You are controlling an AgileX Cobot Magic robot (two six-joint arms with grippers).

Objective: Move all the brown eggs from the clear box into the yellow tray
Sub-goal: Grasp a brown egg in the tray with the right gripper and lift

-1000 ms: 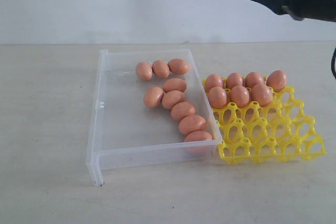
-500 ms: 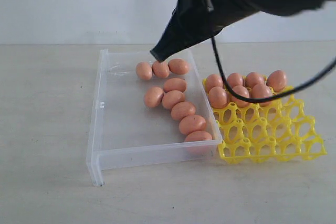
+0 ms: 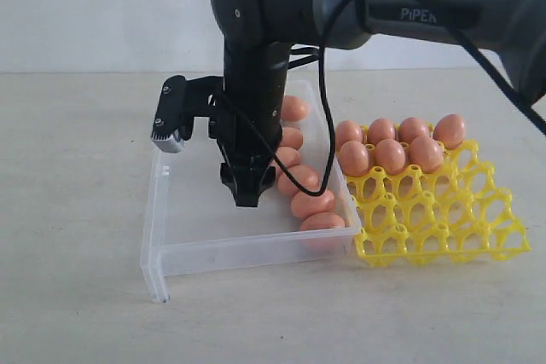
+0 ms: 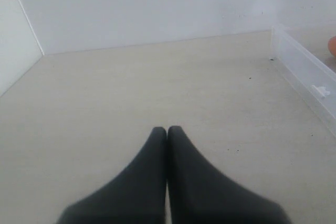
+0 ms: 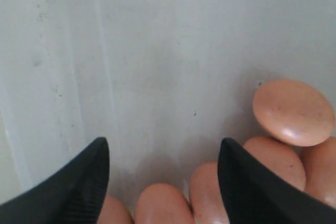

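Lettering [image 3: 424,15] "PiPER" marks the arm [image 3: 281,6], right jaws wide over brown eggs [image 5: 293,112], left jaws closed.

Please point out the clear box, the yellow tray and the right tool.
clear box [image 3: 256,251]: exterior view, front wall.
yellow tray [image 3: 431,232]: exterior view, empty front cups.
right tool [image 5: 163,148]: right wrist view, between fingertips.

Even, diffuse light, prob overhead; shadows soft. Ext view slightly washed out, low-res. Wrist cams: fingers [image 4: 147,182] blurry up close, eggs [image 5: 293,113] soft w/ mild sheen.

text: "PiPER" | on: right arm [image 3: 424,15], dark upper link | view: exterior
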